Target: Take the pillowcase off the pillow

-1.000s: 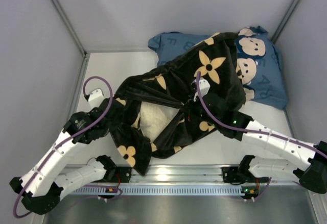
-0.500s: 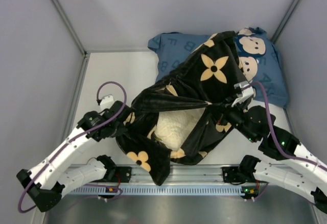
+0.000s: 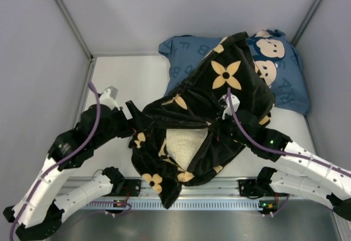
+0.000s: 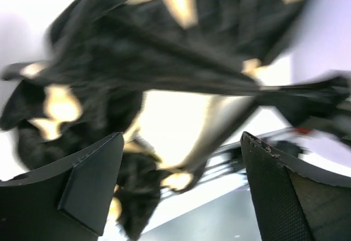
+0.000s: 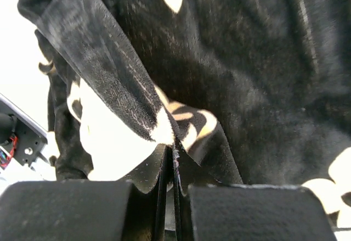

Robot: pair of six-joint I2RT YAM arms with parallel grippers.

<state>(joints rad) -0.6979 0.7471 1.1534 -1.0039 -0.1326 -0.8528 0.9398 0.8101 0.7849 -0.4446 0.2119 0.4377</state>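
The pillowcase (image 3: 219,87) is a soft, plush black cover with a short velvety nap, printed with tan four-petal flowers. It lies crumpled in deep folds across the middle of the pale grey bench (image 3: 131,76), and its far end is draped over a blue cushion (image 3: 285,82) printed with letters and cartoon mouse faces. The cover's mouth gapes toward the near side, and inside it sits the pillow (image 3: 184,145), a cream, softly textured mass. Only a rounded patch shows through the opening; the rest is hidden under black cloth. A loose flap of the cover trails from the opening down onto the ribbed metal rail (image 3: 186,191) at the bench's near edge. The right tool (image 5: 170,150) is pinched tight on a thin fold of the pillowcase. Its flat, grainy black pads (image 5: 258,213) press together with the fabric edge standing up between them, and the top view shows this grip at the right rim of the opening. The left tool (image 4: 181,142) stands wide, its two dark, finely dimpled fingers (image 4: 93,186) far apart, with the blurred cloth lying beyond them. Seen from above, it sits just beside the left edge of the cover.
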